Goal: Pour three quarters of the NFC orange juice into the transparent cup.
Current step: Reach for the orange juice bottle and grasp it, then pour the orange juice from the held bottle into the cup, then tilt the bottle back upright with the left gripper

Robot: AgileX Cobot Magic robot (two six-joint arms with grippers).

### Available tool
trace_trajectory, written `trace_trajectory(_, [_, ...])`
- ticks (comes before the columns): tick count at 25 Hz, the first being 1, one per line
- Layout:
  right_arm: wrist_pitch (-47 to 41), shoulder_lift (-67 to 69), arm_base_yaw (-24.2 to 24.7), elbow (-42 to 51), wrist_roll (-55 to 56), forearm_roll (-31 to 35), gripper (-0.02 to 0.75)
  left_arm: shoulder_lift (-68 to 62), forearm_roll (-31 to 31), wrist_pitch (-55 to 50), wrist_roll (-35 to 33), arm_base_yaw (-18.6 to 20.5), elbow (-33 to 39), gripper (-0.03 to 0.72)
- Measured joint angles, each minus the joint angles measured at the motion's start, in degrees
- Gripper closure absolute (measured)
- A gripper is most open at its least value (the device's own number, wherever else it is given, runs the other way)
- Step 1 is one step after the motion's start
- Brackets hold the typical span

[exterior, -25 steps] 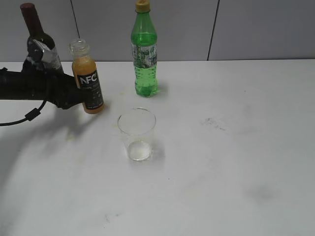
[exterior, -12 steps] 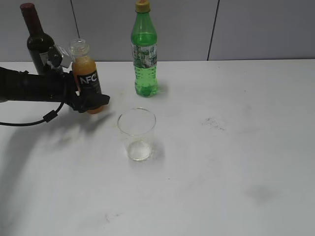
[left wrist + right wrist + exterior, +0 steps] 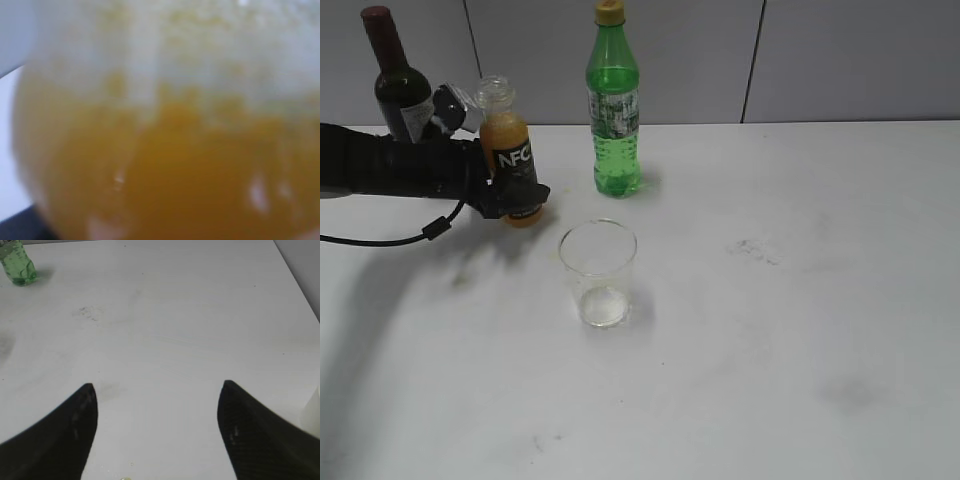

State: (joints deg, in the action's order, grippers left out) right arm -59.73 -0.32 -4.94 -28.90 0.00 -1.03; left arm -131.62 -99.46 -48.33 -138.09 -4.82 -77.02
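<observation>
The NFC orange juice (image 3: 510,150), a small capless clear bottle with a black label, stands upright at the back left. My left gripper (image 3: 516,203) reaches in from the left and is starting to close round its lower part. In the left wrist view the blurred orange juice (image 3: 170,165) fills the frame and hides the fingers. The transparent cup (image 3: 598,272) stands empty on the table, in front of and to the right of the bottle. My right gripper (image 3: 157,405) is open and empty over bare table; it is out of the exterior view.
A tall green bottle (image 3: 614,110) stands behind the cup and also shows in the right wrist view (image 3: 17,265). A dark wine bottle (image 3: 395,85) stands at the far left behind my left arm. The white table (image 3: 800,300) has faint smudges. A white object (image 3: 312,410) sits at the right edge.
My left gripper reached round the NFC bottle and has moved it a little to the right, towards the cup. The cup and the other bottles have not moved.
</observation>
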Motion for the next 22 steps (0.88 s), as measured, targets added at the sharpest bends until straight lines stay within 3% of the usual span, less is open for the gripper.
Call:
trace_trajectory(2, [0.00,0.00,0.00,0.00,0.00,-0.07,0.165,-0.11,-0.01,0.14,0.08,-0.14,0.00,0.219])
trace_trajectory(8, [0.00,0.00,0.00,0.00,0.00,-0.24,0.165,-0.18,-0.14,0.14,0.73,-0.18,0.00,0.213])
trace_trajectory(16, [0.00,0.00,0.00,0.00,0.00,-0.24,0.165,2.07,1.22,1.08,8.54,0.12,0.28,0.213])
trace_trajectory(22, [0.04,0.00,0.00,0.00,0.00,-0.33,0.165,13.51,0.72,5.82,9.46,0.22,7.11,0.213])
